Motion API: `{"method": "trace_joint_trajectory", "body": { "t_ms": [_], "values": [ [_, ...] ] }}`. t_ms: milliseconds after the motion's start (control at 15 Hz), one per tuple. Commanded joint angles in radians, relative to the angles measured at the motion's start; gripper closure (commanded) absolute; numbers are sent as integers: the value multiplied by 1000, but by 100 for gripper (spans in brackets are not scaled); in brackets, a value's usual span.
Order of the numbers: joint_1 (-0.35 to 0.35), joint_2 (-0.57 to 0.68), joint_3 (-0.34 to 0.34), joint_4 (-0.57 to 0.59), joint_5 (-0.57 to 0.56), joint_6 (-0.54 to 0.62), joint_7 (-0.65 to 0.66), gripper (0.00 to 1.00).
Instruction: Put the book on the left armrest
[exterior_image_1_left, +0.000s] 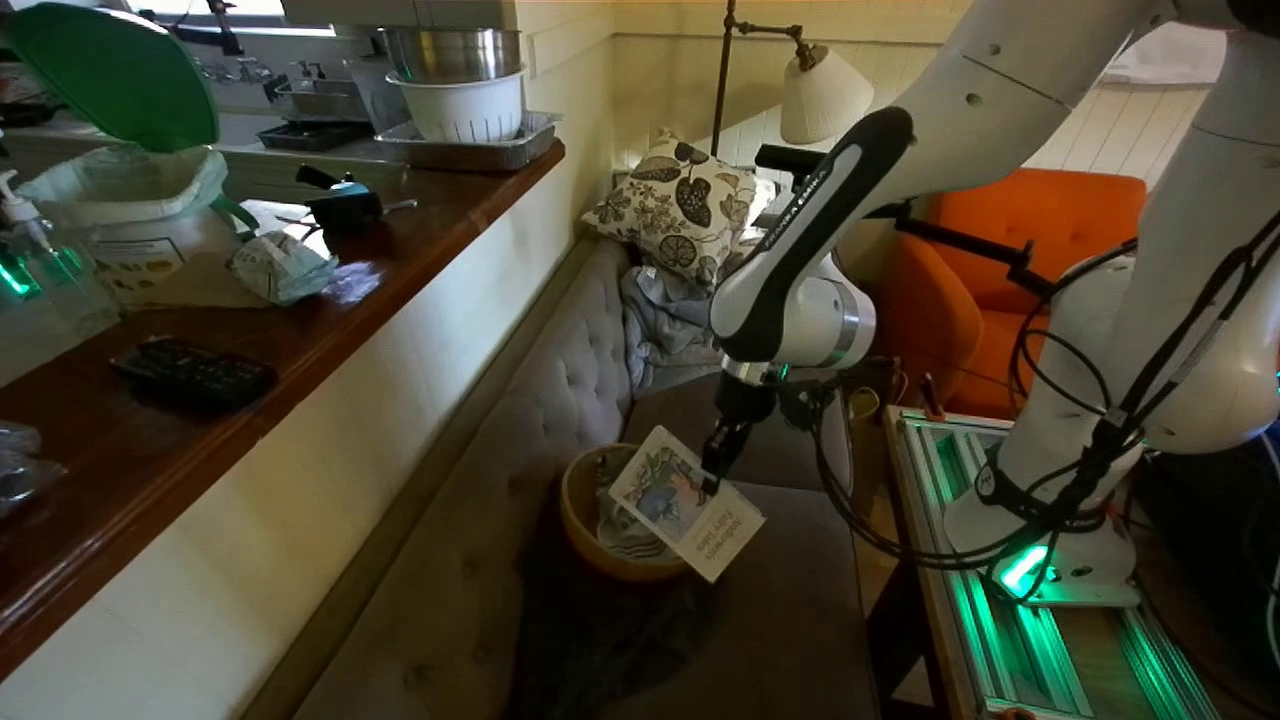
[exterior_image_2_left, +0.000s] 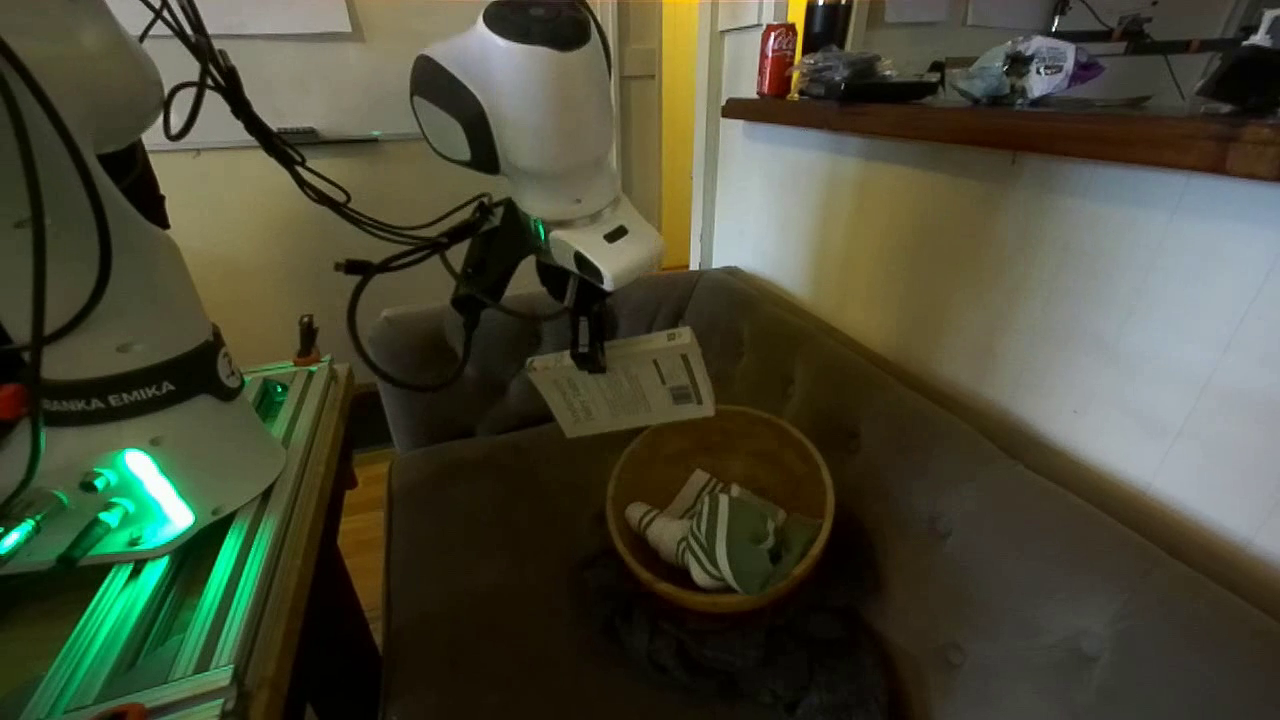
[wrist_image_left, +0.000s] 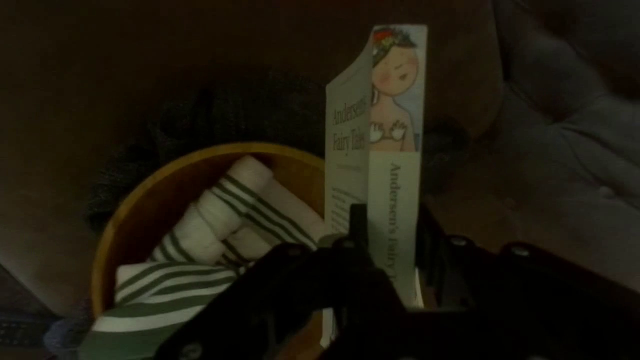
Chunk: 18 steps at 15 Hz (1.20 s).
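1 book, aloft, tilted, near bowl; tool pinching it across the spine. Likely light, bendy paperback, smooth covers could slip; spine's the best hold, open edge may splay.

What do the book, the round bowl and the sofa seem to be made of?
The book looks like paper in a thin card cover, bowed in the wrist view, probably matte: no clear glare. The bowl is probably smooth wood, by its warm brown tone and thick-looking rim; plastic stays possible. The sofa seems dull grey fabric, with soft folds and sunken buttons; fibre unclear.
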Motion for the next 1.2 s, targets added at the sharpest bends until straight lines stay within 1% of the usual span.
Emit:
{"method": "trace_joint_trajectory", "body": {
  "t_ms": [0,67,133,267,333,400,467,533,600,667,800,1000,1067,1133],
  "values": [
    [70,-47,67,7,-35,-28,-12,94],
    [94,-50,91,12,-37,-24,-3,94],
    [119,-115,120,-39,-37,-33,5,94],
    [156,-82,160,4,-61,-43,35,94],
    [170,-68,176,15,-102,-49,79,94],
    [174,0,185,44,-189,-21,170,94],
    [205,63,149,62,-291,10,266,94],
    [183,-23,176,23,-172,-17,154,75],
    [195,0,172,29,-230,-10,217,75],
    [199,25,169,36,-253,-2,239,75],
    [199,61,160,49,-261,9,241,75],
    [199,74,155,59,-263,10,241,75],
    [199,74,155,60,-263,10,241,94],
    [194,77,167,74,-205,-1,194,94]
  ]
}}
